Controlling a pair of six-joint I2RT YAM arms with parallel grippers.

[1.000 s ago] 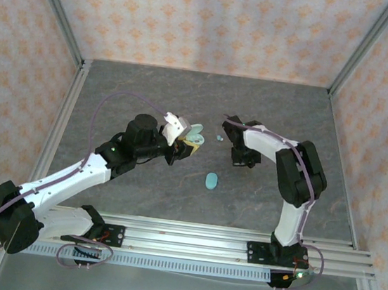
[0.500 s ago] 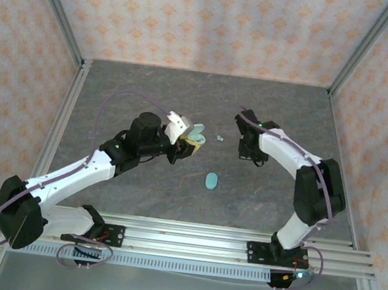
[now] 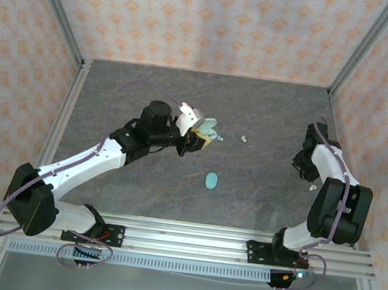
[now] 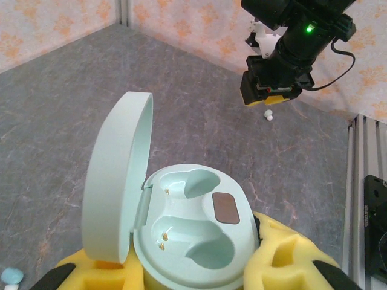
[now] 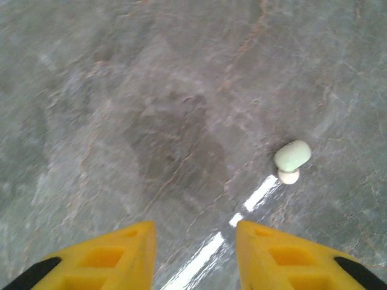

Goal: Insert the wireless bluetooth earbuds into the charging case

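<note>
Open charging case (image 4: 199,232) between left fingers (image 4: 285,258)

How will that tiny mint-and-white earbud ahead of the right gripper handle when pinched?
Likely light: the small mint-and-white earbud is tiny against the open right gripper. Its rounded shell may squirt out of a pinch, or roll on the smooth grey table if nudged. It looks like rigid plastic, so it shouldn't deform.

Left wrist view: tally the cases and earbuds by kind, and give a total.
case: 1, open
earbuds: 2, the second at the bottom-left edge
Total: 3
</note>
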